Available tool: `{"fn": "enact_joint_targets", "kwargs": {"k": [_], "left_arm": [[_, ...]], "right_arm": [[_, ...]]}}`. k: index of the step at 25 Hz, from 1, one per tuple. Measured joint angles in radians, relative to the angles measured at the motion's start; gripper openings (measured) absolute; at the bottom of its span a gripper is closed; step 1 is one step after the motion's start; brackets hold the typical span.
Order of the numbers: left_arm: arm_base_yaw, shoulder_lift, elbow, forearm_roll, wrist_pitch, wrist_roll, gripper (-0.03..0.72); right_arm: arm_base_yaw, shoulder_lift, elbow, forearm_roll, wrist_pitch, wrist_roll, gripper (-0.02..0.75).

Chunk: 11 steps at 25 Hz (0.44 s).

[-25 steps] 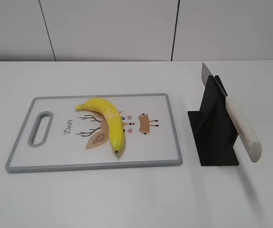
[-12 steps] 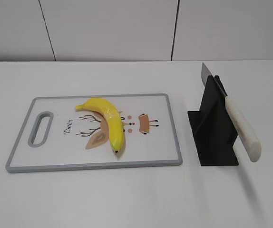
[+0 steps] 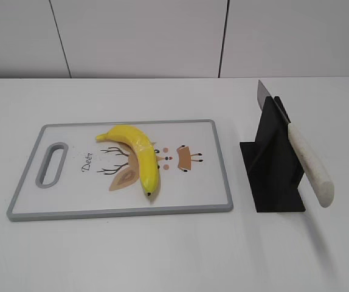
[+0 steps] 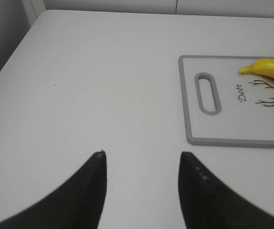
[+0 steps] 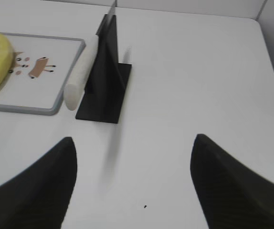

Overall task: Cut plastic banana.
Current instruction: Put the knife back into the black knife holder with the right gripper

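Plastic banana (image 3: 139,159) lay whole on the cutting board (image 3: 211,194), its stem toward 10 o'clock and its dark tip toward 5 o'clock, over the printed deer. The knife (image 3: 302,159) rested in the black stand (image 3: 272,182) at 3 o'clock of the board, pale handle sloping toward 5 o'clock, blade tip at 12.

Left gripper (image 4: 142,160) hovered over bare counter (image 4: 79,95) at 9 o'clock of the board, fingers (image 4: 96,167) apart and empty. Right gripper (image 5: 132,152) hovered at 6 o'clock of the stand, fingers (image 5: 65,152) wide apart and empty.

Probable risks: the stand appeared light and could tip or slide when the handle was drawn out; the glossy, curved banana, unheld, could roll or skid under the blade. The stand's upright plate partly screened the handle from one side. Nothing else stood on the counter near the board.
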Motion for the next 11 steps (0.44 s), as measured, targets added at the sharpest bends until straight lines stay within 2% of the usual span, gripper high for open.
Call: {"fn": "enact_joint_targets", "kwargs": {"k": [3,11], "left_arm": [[0.0,0.0,0.0,0.0,0.0,0.0,0.448],[0.0,0.0,0.0,0.0,0.0,0.0,0.433]], "right_arm": [[-0.054,0.0,0.001,0.0,0.0,0.0,0.569],[-0.06,0.0,0.001,0.0,0.001,0.0,0.569]]}}
